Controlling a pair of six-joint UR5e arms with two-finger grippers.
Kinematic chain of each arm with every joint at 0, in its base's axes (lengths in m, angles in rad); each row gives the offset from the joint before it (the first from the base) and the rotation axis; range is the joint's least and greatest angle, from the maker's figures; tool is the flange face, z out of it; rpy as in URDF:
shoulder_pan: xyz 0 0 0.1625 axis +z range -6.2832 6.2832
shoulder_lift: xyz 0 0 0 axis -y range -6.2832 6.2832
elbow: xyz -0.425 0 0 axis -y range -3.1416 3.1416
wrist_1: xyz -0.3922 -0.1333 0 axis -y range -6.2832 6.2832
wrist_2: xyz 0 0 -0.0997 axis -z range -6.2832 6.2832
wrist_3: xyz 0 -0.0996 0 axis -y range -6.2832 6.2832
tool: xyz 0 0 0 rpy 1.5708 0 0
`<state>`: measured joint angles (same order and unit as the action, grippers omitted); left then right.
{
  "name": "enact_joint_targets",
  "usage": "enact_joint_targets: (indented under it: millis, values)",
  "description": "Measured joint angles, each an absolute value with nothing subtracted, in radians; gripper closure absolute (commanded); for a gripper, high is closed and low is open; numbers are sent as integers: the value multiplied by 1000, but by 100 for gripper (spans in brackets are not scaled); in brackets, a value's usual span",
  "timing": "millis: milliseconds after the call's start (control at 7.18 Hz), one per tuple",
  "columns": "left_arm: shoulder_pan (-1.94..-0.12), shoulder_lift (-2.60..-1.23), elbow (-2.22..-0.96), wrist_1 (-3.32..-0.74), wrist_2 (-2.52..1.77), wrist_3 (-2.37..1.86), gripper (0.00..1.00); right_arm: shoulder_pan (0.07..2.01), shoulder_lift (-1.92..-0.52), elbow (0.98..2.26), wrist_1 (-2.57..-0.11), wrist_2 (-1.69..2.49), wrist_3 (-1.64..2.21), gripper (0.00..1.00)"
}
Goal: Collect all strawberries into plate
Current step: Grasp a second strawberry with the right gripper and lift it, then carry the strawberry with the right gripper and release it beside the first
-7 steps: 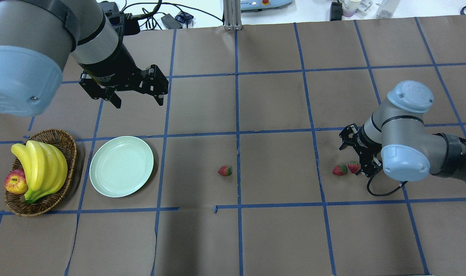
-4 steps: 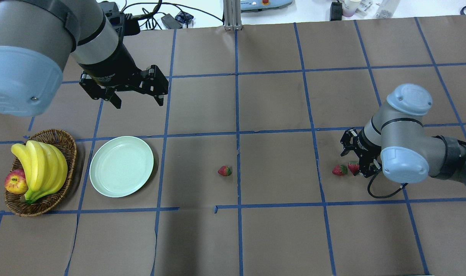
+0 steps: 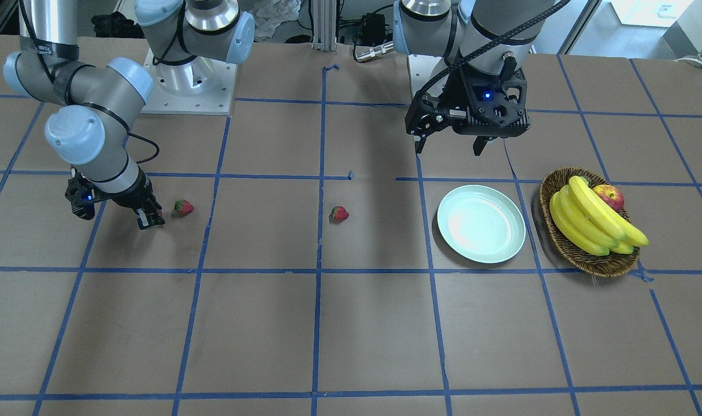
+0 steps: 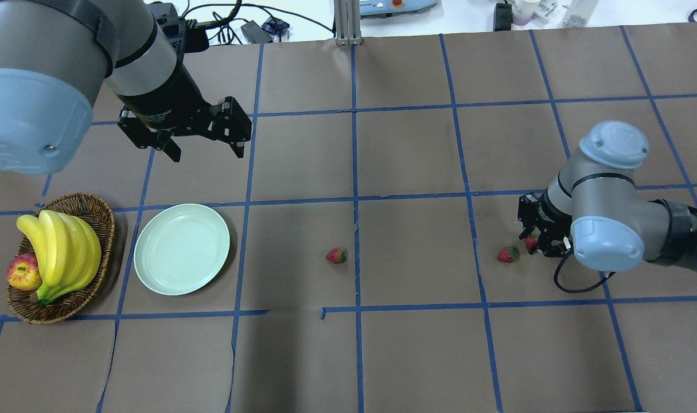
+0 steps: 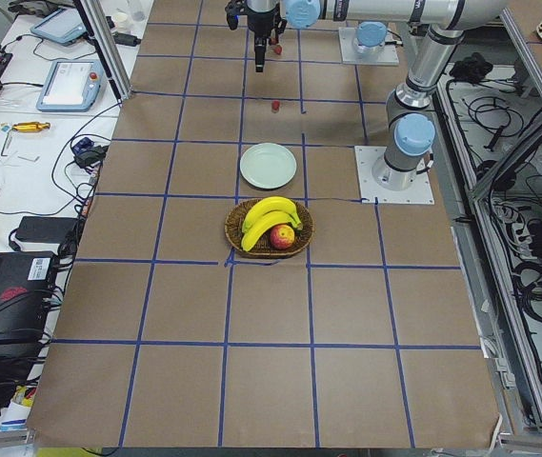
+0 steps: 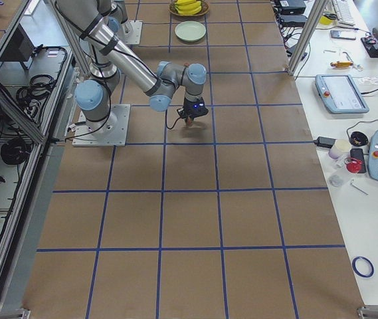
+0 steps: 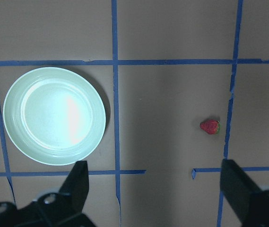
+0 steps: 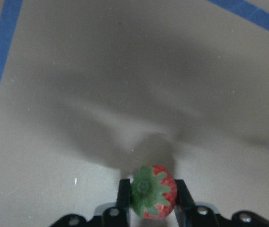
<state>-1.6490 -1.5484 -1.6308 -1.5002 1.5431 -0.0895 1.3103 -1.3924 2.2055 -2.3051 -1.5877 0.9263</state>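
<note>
Three strawberries show. One [image 4: 336, 255] lies mid-table, also in the front view [image 3: 340, 214] and left wrist view [image 7: 209, 126]. A second [image 4: 507, 254] lies on the table just beside my right gripper [image 4: 533, 245]. The third [image 8: 153, 191] sits between the right gripper's fingers, which are shut on it at table level. The mint-green plate [image 4: 182, 249] lies empty at the left. My left gripper [image 4: 207, 150] hangs open and empty above and behind the plate.
A wicker basket [image 4: 98, 213] with bananas [image 4: 61, 252] and a red apple [image 4: 24, 272] stands left of the plate. Blue tape lines grid the brown table. Cables and devices lie past the far edge.
The right gripper's fingers, wide open around the strawberry before, have shut on it. The left arm has not moved.
</note>
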Motion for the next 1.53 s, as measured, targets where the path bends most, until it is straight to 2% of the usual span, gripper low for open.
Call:
enact_joint_targets:
  millis: [278, 557, 696, 974, 1253, 1392, 1531]
  values:
    - [-1649, -1548, -1631, -1500, 1543, -89, 0, 1408, -1397, 2078, -2207, -1603, 869, 100]
    - [-1649, -1548, -1630, -1499, 1544, -89, 0, 1624, -1383, 1962, -2166, -1607, 791, 100]
    - [-1649, -1547, -1628, -1499, 1544, -86, 0, 1727, -1371, 1945, -2180, -1598, 725, 100]
    - [-1649, -1547, -1625, -1499, 1544, -79, 0, 1921, -1277, 1921, -2292, -1547, 652, 100]
    - [-1649, -1546, -1623, -1500, 1545, -74, 0, 2018, -1166, 1858, -2396, -1458, 648, 100]
    - [-1649, -1546, -1622, -1501, 1545, -74, 0, 2032, -1127, 1829, -2413, -1390, 649, 95]
    - [-1649, -1546, -1622, -1501, 1544, -74, 0, 2036, -1105, 1816, -2420, -1340, 650, 60]
